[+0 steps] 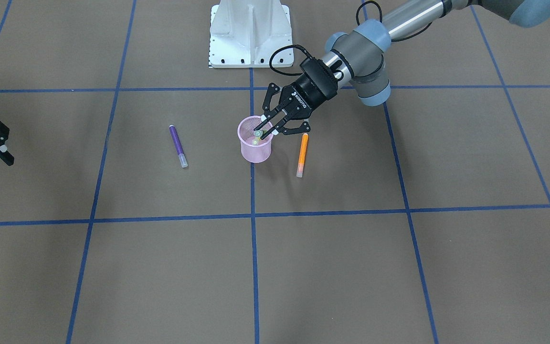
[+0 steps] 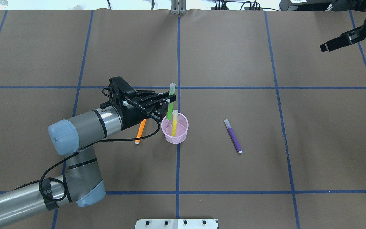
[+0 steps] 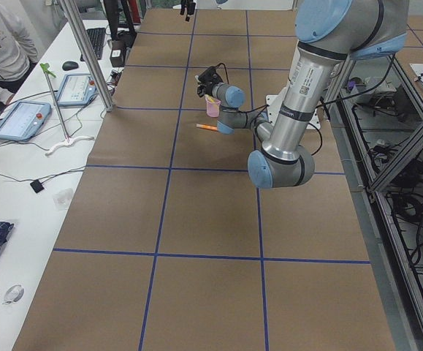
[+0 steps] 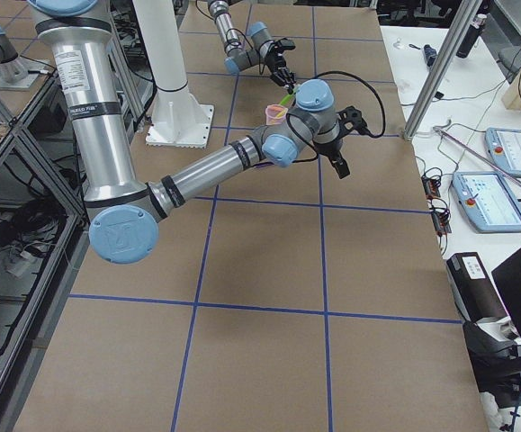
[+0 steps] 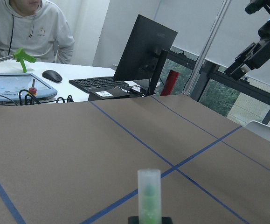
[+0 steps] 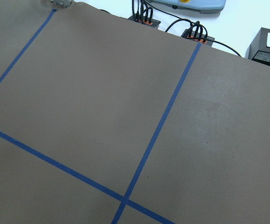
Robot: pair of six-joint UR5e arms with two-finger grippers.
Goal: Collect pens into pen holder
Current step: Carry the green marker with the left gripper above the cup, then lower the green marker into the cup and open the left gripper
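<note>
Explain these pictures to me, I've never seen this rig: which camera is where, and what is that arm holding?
This is a two-armed robot at a brown table with blue tape lines. Two pictures look down on it, one from behind the robot and one facing it, so sides swap. Two look along the table from its ends; two come from cameras on the wrists. The left hand grips a green pen, nearly upright, its lower end at the rim of a pink mesh cup. A yellow pen already stands in the cup. An orange pen and a purple pen lie flat on either side of it. The right hand hangs off to the side; nothing shows in it.
</note>
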